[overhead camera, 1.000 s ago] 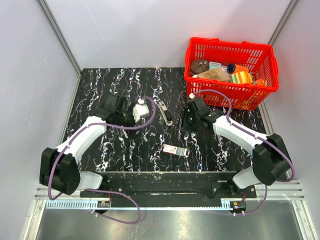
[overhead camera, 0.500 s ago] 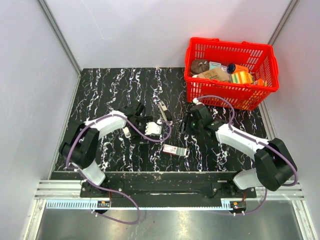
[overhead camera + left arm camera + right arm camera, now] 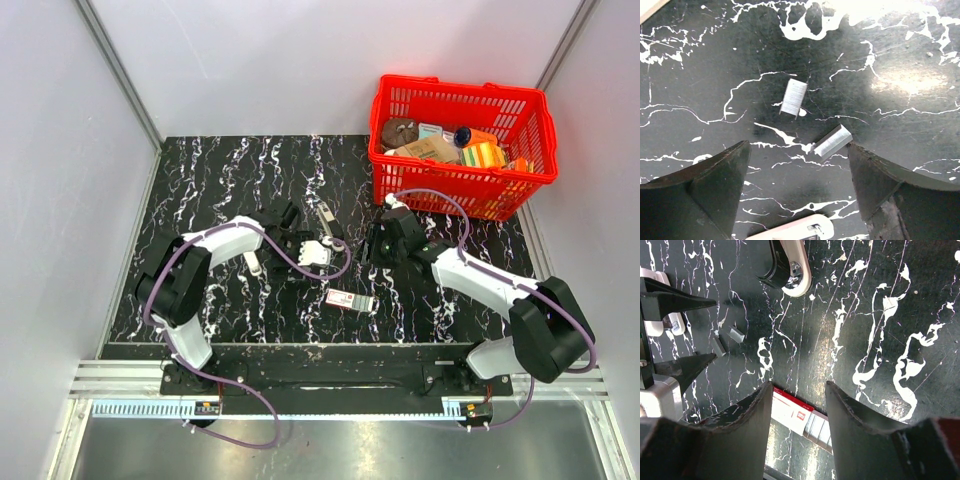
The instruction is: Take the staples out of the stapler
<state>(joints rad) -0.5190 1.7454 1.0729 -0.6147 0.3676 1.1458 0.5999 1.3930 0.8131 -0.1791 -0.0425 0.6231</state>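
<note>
Left gripper [image 3: 797, 150] has swung in to ctr; I see it wide open, empty, over two staple strips [image 3: 793, 97]. Right gripper [image 3: 798, 386] half open, empty. Stapler [image 3: 328, 225] lies on table [image 3: 200, 180] between grippers.

Blk marbled tbl [image 3: 200, 170], stapler [image 3: 328, 224], 2 staple strips [image 3: 793, 97], pink/wht box [image 3: 351, 300], red basket [image 3: 450, 190]
</note>
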